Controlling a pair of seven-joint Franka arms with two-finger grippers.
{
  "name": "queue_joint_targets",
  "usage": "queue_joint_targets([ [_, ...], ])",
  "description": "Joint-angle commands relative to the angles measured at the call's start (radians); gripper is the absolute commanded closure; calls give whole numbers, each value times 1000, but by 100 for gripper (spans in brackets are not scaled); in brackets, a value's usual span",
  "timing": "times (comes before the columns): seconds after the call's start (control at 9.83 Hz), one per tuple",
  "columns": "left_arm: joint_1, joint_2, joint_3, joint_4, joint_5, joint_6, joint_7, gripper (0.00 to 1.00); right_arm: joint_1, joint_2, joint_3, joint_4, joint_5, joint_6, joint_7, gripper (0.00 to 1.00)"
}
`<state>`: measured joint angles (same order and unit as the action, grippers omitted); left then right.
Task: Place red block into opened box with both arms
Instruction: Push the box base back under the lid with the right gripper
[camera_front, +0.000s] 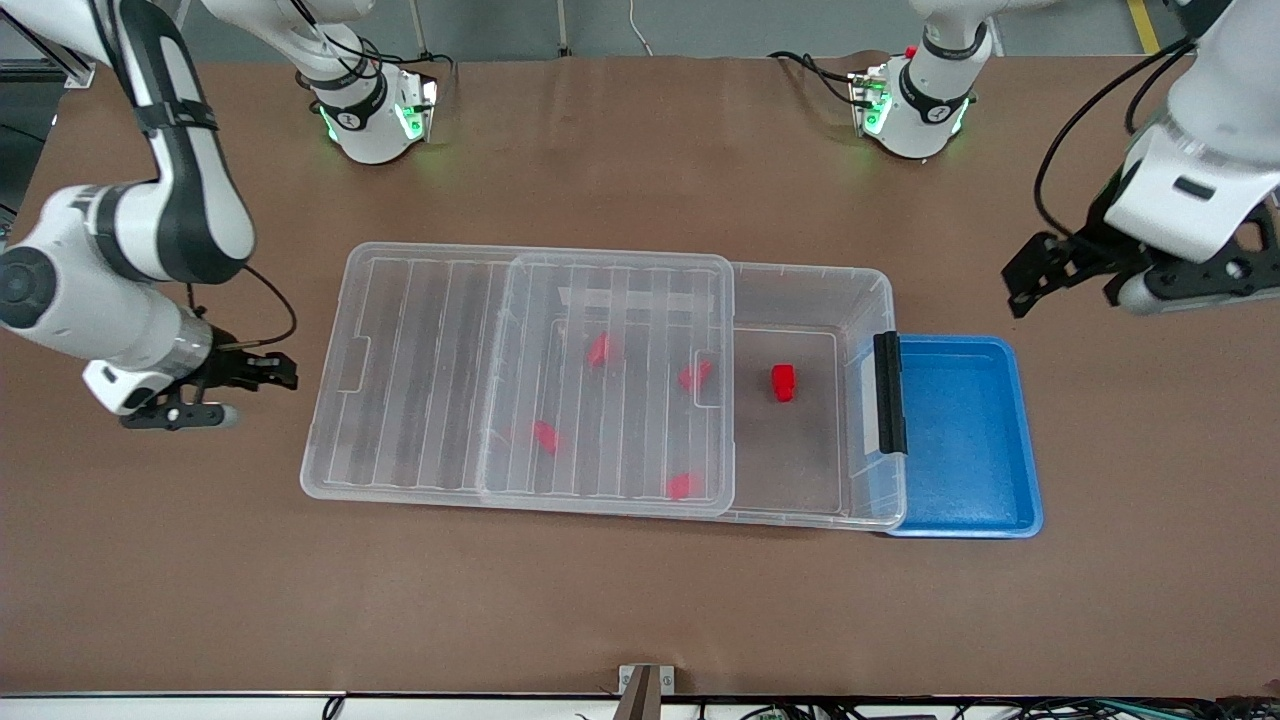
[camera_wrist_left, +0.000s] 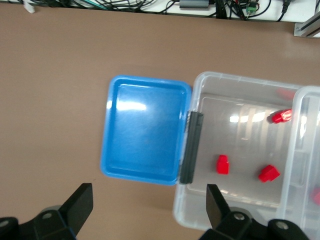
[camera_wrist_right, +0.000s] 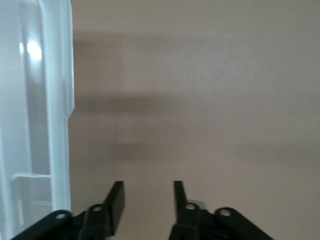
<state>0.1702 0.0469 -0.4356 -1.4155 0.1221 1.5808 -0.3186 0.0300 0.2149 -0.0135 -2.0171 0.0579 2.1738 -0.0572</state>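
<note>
The clear box (camera_front: 868, 300) lies mid-table with its ribbed lid (camera_front: 420, 375) slid toward the right arm's end, so the end by the black clip handle (camera_front: 890, 392) is uncovered. One red block (camera_front: 782, 382) (camera_wrist_left: 222, 164) rests on the uncovered floor of the box, and several more show through the lid. My left gripper (camera_front: 1030, 275) (camera_wrist_left: 148, 200) hangs open and empty above the table at the left arm's end, beside the box. My right gripper (camera_front: 270, 372) (camera_wrist_right: 147, 192) moves well above the table beside the lid's overhanging end (camera_wrist_right: 50, 100), its fingers apart with nothing between them.
A blue tray (camera_front: 960, 435) (camera_wrist_left: 145, 132) lies flat against the box's handle end, toward the left arm's end of the table. Both arm bases (camera_front: 375, 120) (camera_front: 915, 110) stand farthest from the front camera. Bare brown table surrounds the box.
</note>
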Motion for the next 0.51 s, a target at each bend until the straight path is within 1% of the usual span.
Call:
queue_joint_targets([
  [0.0,18,-51,32,-37,-21,-64,86,0,-8,-49,23,-55,11,-21,-38,100],
  [0.1,-7,-70,88,-45,-38,-65,160,0,-9,-51,27,-52,22,-40,-35,100],
  [0.2,-82,-79,192,-57,-57,-82,235,0,-10,-51,41,-51,48,-40,-30,100],
  [0.31,-150,-90,266,-63,-67,-93,251,0,-5,-51,44,-51,86,-40,-29,100],
  [0.41,-181,-93,296,-71,-84,-93,251,0,-5,-51,70,-49,103,-42,-27,100],
])
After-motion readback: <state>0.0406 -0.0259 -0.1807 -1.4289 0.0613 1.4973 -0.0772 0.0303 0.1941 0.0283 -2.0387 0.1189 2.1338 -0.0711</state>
